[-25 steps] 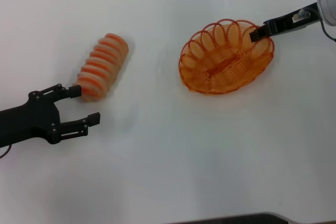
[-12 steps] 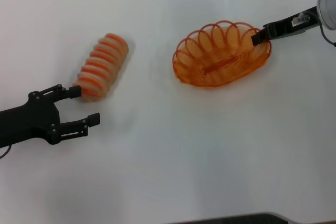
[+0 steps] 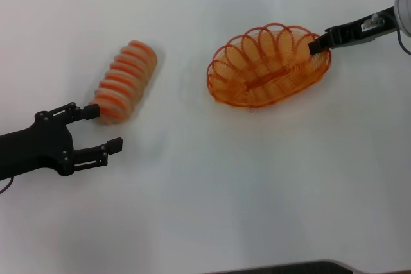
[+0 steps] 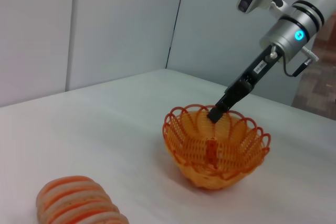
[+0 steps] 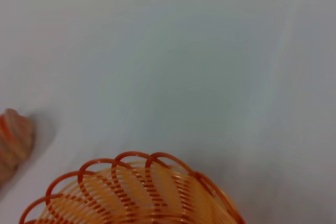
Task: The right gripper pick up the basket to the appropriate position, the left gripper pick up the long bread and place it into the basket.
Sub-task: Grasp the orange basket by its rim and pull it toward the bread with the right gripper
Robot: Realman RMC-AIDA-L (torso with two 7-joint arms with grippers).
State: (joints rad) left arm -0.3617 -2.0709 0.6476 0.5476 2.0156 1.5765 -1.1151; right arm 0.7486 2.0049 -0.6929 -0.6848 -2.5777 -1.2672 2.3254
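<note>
Left end effector point(image 3: 96, 129) spread wide, low; right end effector point(image 3: 314, 45) pinched closed, reaching in.

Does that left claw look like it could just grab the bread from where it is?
Probably yes. The left gripper sits open right beside the bread's near end, one fingertip almost touching it. Nothing lies between them on the table, and the basket is well off to the right.

Glossy wire basket point(image 3: 270, 68) (matt table point(image 3: 257, 190)).

A: What colours?
B: Orange wire basket point(image 3: 257, 85) with looped rim; tan long bread point(image 3: 125, 81) banded orange-brown.
A: The table point(image 3: 212, 190)?
B: White, seemingly unpatterned. Both claws look black.
</note>
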